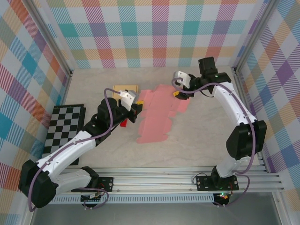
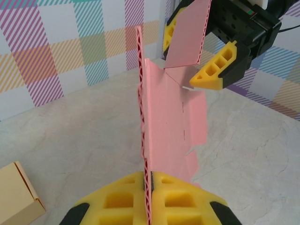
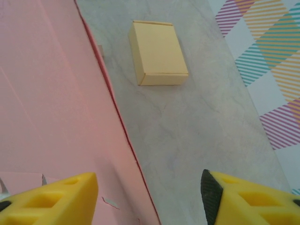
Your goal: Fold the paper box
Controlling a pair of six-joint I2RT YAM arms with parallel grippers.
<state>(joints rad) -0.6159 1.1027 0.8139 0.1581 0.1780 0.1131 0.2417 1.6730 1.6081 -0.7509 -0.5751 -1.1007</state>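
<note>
two robot arms work over one pink paper box (image 1: 157, 115), which is opened out and held up over the middle of the tabletop (image 1: 206, 136). the left fingers (image 2: 138, 180) are clenched tight on the left edge of the pink sheet, and that edge stands up straight between them. the right fingers (image 1: 180, 95) are at the far end of the sheet. they are spread apart, with a raised pink flap (image 2: 187, 33) between them. the flap leans close to one finger and the other finger is off it. a small yellow box (image 1: 125, 88) sits closed on the tabletop just beyond the left fingers, apart from the pink sheet. a black and white checkered mat (image 1: 65, 129) lies at the left side of the tabletop
</note>
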